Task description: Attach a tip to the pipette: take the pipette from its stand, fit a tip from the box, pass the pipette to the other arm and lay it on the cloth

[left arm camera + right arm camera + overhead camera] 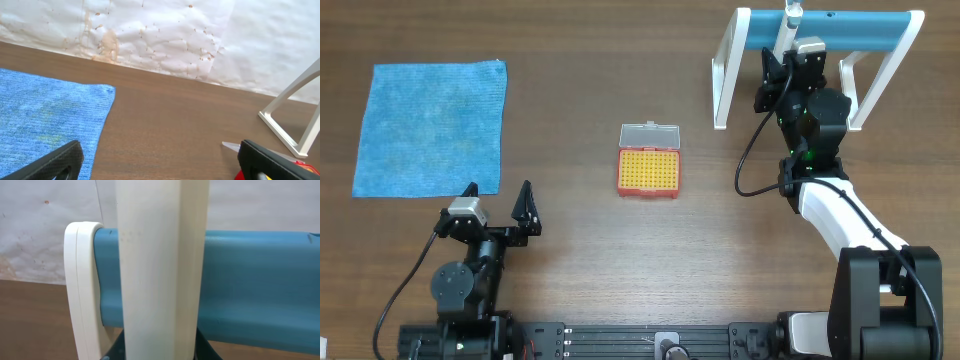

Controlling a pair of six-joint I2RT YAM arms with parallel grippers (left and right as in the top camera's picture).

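Right gripper (786, 64) is up at the stand (721, 92), right against the pipette (162, 270). Pipette hangs upright on the stand's blue bar (260, 280), near the bar's white end plate (82, 290), and the right wrist view has its white body dead centre, directly in front of the gripper. The gripper has clamped it. Left gripper (498, 193) is well above the table (620, 270) at the near-left, jaws spread wide, holding nothing, just off the near-right corner of the blue cloth (430, 125). Tip box (648, 172) sits mid-table with its clear lid flipped back and yellow tips exposed, well apart from both grippers, between cloth and stand
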